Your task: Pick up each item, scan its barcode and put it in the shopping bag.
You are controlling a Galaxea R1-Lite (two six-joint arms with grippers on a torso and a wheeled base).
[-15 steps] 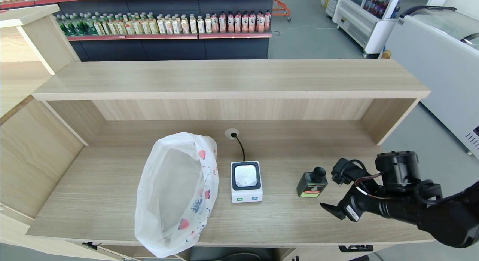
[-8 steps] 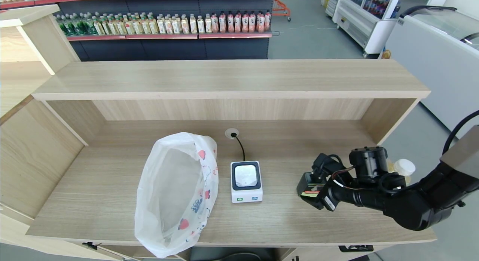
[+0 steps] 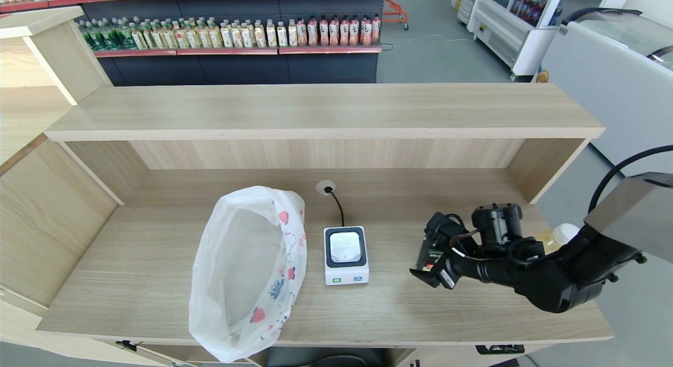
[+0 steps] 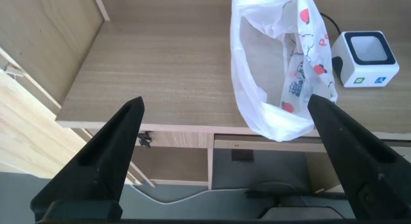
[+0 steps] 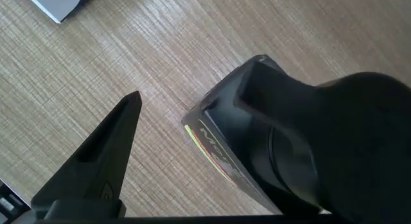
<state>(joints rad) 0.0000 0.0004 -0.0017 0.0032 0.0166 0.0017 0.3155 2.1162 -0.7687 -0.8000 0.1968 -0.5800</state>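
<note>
From the head, looking forward and down over the scanner and the whole counter, store shelves beyond. From the left wrist, well back off the counter's near edge, facing shopping bag and scanner, both shared with the head view. From the right wrist, close above the bottle near the scanner.

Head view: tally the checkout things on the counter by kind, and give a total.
bottles: 2 (dark bottle, pale bottle)
shopping bag: 1
scanner: 1
total: 4
</note>
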